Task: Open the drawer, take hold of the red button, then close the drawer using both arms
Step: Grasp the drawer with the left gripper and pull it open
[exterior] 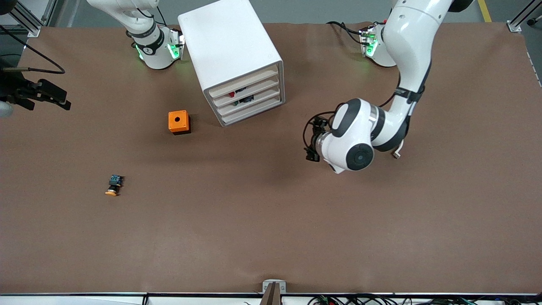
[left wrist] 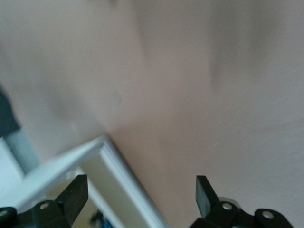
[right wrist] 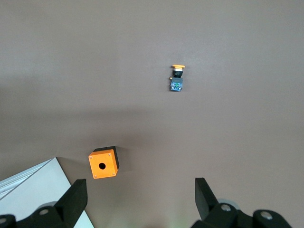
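Brown table (exterior: 296, 237): it carries everything you see here, with both arm bases along its farther edge.
White cabinet (exterior: 230, 51): it stands between the two bases, its stack of drawers (exterior: 250, 96) turned toward the front camera and the left arm's end of the table. You will find every drawer front flush with the frame, none pulled out.
Button (exterior: 231, 94): look for its red cap showing through the drawer fronts, inside the cabinet, in the upper part of the stack. You cannot tell from here exactly which drawer holds it. Dark and green parts lie just beside it, one level lower.
Left gripper (exterior: 312, 143) (left wrist: 140, 194): it hangs over bare table in front of the drawers, toward the left arm's end, clear of the cabinet. Its fingers (left wrist: 76, 194) are spread wide with nothing between them. In the left wrist view you see a white edge of the cabinet just under one finger.
Right gripper (right wrist: 140, 194): it is high over the table at the right arm's end, looking down. Its fingers (right wrist: 203, 192) are also spread wide and hold nothing.
Orange box (exterior: 178, 121) (right wrist: 102, 164): it sits near the cabinet toward the right arm's end, round hole facing up.
Yellow-capped button (exterior: 113, 186) (right wrist: 177, 78): it lies on its side, nearer the front camera than the orange box and well apart from it.
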Available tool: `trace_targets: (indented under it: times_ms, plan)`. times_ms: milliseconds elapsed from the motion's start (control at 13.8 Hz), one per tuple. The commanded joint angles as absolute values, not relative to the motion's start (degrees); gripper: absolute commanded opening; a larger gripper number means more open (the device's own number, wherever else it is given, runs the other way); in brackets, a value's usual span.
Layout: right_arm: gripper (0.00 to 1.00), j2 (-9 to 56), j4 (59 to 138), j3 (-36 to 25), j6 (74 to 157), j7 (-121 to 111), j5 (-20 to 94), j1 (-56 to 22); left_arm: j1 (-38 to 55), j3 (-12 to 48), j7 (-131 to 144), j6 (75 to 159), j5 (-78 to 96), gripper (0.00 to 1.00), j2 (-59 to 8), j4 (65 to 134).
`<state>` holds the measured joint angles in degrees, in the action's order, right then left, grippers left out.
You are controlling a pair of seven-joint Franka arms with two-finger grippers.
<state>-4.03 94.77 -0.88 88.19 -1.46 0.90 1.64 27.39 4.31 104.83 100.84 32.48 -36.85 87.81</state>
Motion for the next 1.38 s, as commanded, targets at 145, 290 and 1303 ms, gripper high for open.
trace_targets:
  times_ms: [145, 290, 1303]
  plan:
    - [1.00, -4.57, 94.66, -0.88, 87.63, -1.14, 1.41, 1.58, 31.01, 3.96, 119.41, 99.93, 46.56, 0.97, -41.48, 86.13]
    - [1.00, -4.57, 94.66, -0.88, 87.63, -1.14, 1.41, 1.58, 32.86, 4.04, 124.78, 99.32, 47.11, 0.89, -41.83, 86.66]
    - [1.00, -4.22, 94.22, -0.97, 88.42, -1.84, 0.62, 1.50, 34.80, 8.87, 134.30, 93.87, 59.41, 0.50, -45.96, 86.75]
